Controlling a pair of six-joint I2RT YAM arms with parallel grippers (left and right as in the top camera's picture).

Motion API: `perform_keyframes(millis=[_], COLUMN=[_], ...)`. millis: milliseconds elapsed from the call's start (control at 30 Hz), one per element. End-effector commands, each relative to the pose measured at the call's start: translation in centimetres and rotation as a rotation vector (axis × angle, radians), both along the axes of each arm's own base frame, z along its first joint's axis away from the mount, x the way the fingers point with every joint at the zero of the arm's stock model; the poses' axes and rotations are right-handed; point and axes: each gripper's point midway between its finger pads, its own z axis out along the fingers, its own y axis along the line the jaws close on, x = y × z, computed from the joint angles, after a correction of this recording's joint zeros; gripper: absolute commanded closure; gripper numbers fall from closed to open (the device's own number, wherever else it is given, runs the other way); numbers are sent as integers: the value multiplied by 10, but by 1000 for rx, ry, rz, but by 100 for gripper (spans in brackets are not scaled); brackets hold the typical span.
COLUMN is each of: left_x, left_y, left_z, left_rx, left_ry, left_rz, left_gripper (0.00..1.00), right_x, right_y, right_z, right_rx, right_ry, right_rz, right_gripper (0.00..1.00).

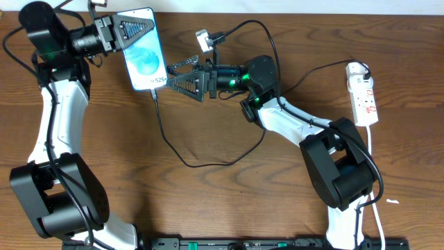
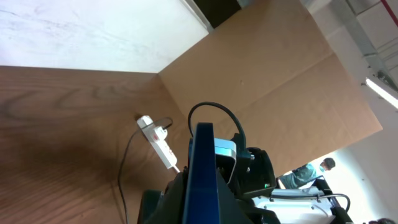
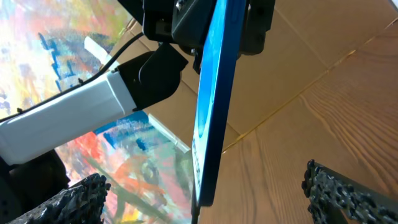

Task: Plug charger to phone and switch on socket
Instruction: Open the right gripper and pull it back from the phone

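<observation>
Left gripper [image 1: 141,29] around one phone [image 1: 147,64]

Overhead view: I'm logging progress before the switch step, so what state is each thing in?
phone, screen lit, gripped at its top end
left gripper, shut on the phone
right gripper, open, holding nothing
charger, tip at the phone's bottom edge, seemingly plugged in, ungripped
socket, untouched, switch position unreadable
</observation>
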Motion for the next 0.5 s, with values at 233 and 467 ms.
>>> perform_keyframes(millis=[233, 467], left_x=[-7, -7], left_y=[8, 11], left_z=[12, 12], left_rx=[17, 18], left_ry=[-55, -55], left_rz=[1, 7], left_gripper=[93, 92], right_x=[11, 25], right_y=[-1, -7], right_z=[-8, -33], right_rx=[-48, -125], right_ry=[36, 61], right_rz=[-21, -57], right_gripper=[1, 1])
